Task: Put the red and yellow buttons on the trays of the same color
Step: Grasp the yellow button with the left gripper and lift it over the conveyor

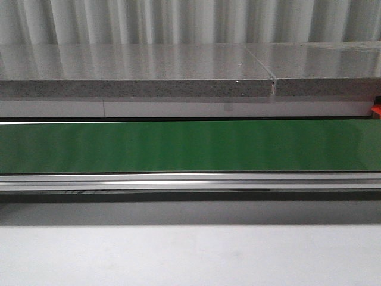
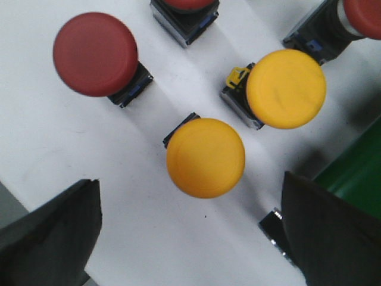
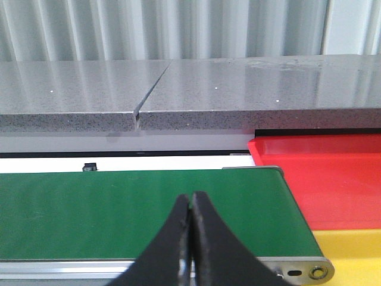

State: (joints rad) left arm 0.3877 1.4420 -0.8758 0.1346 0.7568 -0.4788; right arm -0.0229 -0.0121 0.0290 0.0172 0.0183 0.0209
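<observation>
In the left wrist view my left gripper (image 2: 190, 238) is open above a white surface. A yellow button (image 2: 205, 157) lies just ahead of the gap between the fingers, not touched. A second yellow button (image 2: 286, 88) and a red button (image 2: 95, 53) lie farther off, with parts of two more red buttons (image 2: 189, 3) at the frame edge. In the right wrist view my right gripper (image 3: 191, 199) is shut and empty over the green conveyor belt (image 3: 119, 208). The red tray (image 3: 333, 179) and the yellow tray (image 3: 351, 253) sit beside the belt's end. No gripper shows in the front view.
The green belt (image 1: 190, 146) runs across the front view with a metal rail (image 1: 190, 182) in front and a grey stone ledge (image 1: 137, 71) behind. A small black part (image 2: 271, 226) lies by my left gripper's finger. The belt's edge (image 2: 357, 173) shows there too.
</observation>
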